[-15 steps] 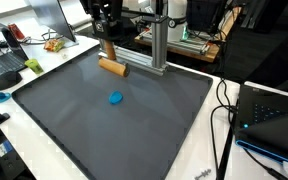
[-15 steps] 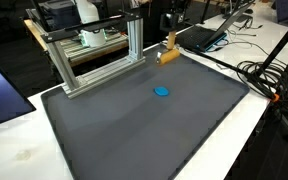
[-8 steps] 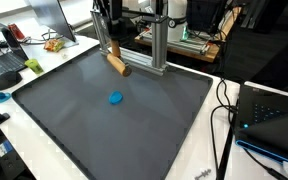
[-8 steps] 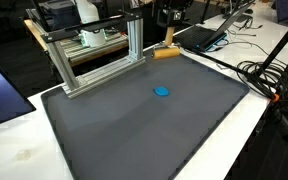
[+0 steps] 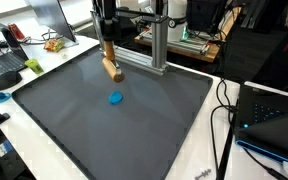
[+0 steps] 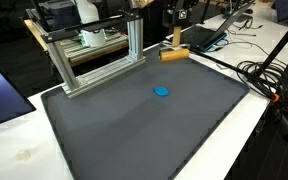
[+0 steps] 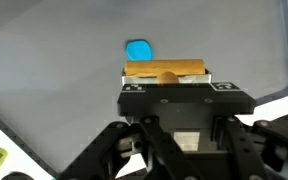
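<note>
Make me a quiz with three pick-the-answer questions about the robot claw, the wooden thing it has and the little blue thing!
1. Where does the small round blue piece lie?
A) on the dark grey mat
B) on a laptop
C) on top of the metal frame

2. What colour is the oblong wooden thing?
A) green
B) light tan
C) red

3. What is the black robot gripper doing?
A) open and empty
B) shut on the blue piece
C) shut on the oblong wooden thing

Answers:
1 A, because both exterior views show the blue piece lying on the mat, apart from the gripper.
2 B, because the wooden thing looks light tan in every view.
3 C, because the wrist view shows the wooden thing clamped between the fingers.
</note>
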Controlling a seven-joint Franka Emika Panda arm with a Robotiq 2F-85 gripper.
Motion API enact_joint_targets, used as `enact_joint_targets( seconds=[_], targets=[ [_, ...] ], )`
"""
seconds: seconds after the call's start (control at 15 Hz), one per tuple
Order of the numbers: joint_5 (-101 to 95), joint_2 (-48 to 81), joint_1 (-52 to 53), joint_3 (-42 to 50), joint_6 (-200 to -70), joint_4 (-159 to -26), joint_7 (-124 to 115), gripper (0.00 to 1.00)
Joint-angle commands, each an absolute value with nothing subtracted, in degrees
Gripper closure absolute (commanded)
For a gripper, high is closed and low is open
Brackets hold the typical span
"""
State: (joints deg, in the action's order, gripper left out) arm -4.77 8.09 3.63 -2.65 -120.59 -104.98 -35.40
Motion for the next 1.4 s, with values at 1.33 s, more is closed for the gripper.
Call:
enact_joint_targets(
  seconds=[1.33],
  targets=[
    [2.17,16.79,3.91,2.65,-133.63,-111.37,-45.79,0.78]
  ],
)
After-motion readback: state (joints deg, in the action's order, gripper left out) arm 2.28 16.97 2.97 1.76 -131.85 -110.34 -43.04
